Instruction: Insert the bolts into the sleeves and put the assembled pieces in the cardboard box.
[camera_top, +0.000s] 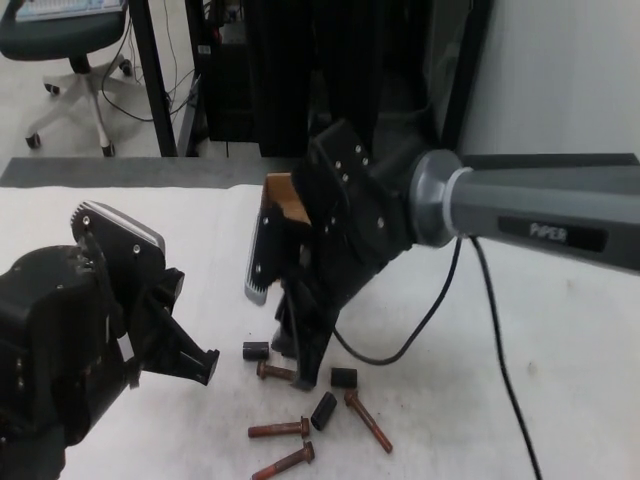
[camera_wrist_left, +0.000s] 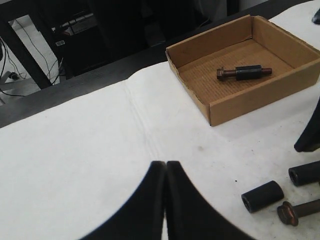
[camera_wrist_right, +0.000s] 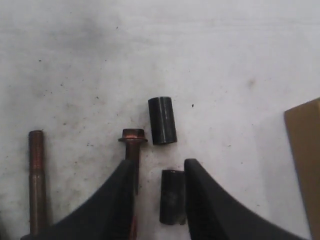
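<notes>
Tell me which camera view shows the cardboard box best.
The left wrist view: the cardboard box is seen almost whole and open, with one assembled piece lying inside. In the high view a corner peeks out behind an arm. In the right wrist view a strip of it sits at the picture's edge.

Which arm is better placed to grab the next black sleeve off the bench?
Right. The right gripper is open, a short black cylindrical sleeve lying between its fingers beside a copper-coloured metal bolt. The left gripper is shut on nothing, away from that sleeve.
</notes>
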